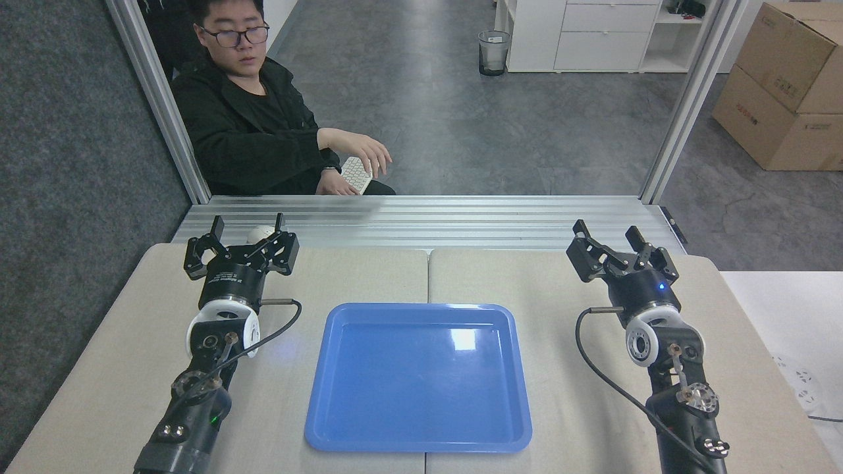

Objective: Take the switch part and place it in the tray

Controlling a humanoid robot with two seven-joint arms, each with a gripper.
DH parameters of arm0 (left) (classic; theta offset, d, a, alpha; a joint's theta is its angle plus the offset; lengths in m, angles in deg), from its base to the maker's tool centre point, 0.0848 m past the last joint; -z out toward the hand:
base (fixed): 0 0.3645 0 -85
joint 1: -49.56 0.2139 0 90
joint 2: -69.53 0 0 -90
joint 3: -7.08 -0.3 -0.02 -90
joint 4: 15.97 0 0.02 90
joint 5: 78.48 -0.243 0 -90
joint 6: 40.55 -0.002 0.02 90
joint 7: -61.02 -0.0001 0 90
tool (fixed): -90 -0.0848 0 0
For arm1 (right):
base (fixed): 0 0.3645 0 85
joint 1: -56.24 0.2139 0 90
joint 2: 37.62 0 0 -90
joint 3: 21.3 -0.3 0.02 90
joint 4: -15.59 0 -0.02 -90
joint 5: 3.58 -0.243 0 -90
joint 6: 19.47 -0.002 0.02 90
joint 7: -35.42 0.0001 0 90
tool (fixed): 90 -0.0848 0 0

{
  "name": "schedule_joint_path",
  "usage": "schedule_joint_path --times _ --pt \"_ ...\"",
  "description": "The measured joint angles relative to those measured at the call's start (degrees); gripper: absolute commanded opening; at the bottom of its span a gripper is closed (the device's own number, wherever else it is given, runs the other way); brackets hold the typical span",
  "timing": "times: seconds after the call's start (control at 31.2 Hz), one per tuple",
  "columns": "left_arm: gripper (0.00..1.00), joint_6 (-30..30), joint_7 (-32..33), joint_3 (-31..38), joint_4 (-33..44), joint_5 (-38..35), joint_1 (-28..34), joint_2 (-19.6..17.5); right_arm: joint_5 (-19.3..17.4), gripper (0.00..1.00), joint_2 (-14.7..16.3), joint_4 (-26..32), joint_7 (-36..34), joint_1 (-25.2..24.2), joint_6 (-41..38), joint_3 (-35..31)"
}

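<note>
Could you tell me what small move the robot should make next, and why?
Probably hold and locate the part first: the tray is bare, both the left gripper and right gripper are open and hold nothing, and no switch part is clearly visible on the table.

1. The table [369, 276] is beige, made of two tops butted together, with a seam running down the middle from the far edge toward the near one.
2. The tray [316, 421] lies flat on it at the centre, straddling the seam, nearer the front edge than the back.
3. The tray is blue and glossy, its floor bare.
4. A ribbed metal strip [428, 220] borders the table's far edge.
</note>
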Motion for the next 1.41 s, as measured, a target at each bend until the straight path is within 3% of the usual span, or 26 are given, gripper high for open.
schedule_joint_path --times 1.41 --pt "1.0 0.35 0.3 -0.16 1.1 -0.01 1.79 0.11 0.0 1.0 0.0 0.0 0.0 0.0 0.0 0.0"
